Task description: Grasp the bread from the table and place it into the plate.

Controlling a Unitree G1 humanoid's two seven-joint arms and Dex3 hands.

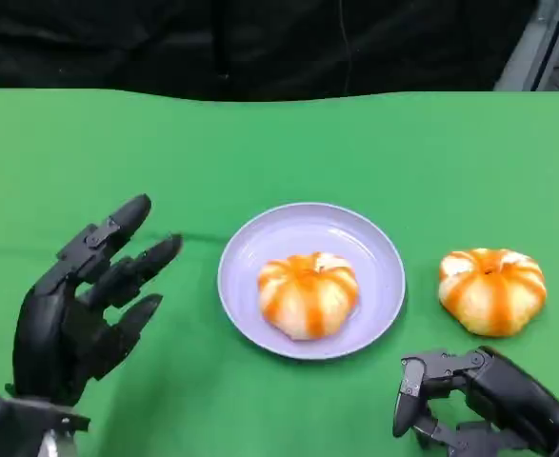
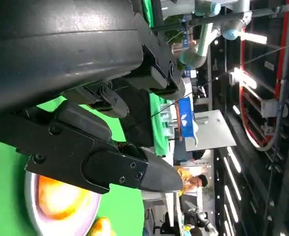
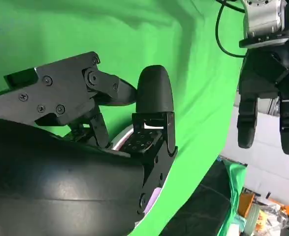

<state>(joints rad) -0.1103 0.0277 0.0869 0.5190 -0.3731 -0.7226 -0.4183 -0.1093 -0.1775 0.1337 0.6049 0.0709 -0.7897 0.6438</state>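
Now, one bun [image 1: 309, 294] sits in the plate [image 1: 374, 249]; second bun [image 1: 491, 289] lies on the bench [image 1: 260, 143] at plate's 3 o'clock. Right robot hand [image 1: 474, 395] empty, fingers loosely curled, at bun's 6 o'clock. Left robot hand [image 1: 84, 305] spread, empty. Advise: approach from above, wrap wide, squeeze gently.

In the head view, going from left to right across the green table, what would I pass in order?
Left hand → plate, holding one bread → second bread lying on the green table. The right hand sits nearer the camera, spanning the gap between plate and second bread, so I leave it unordered.
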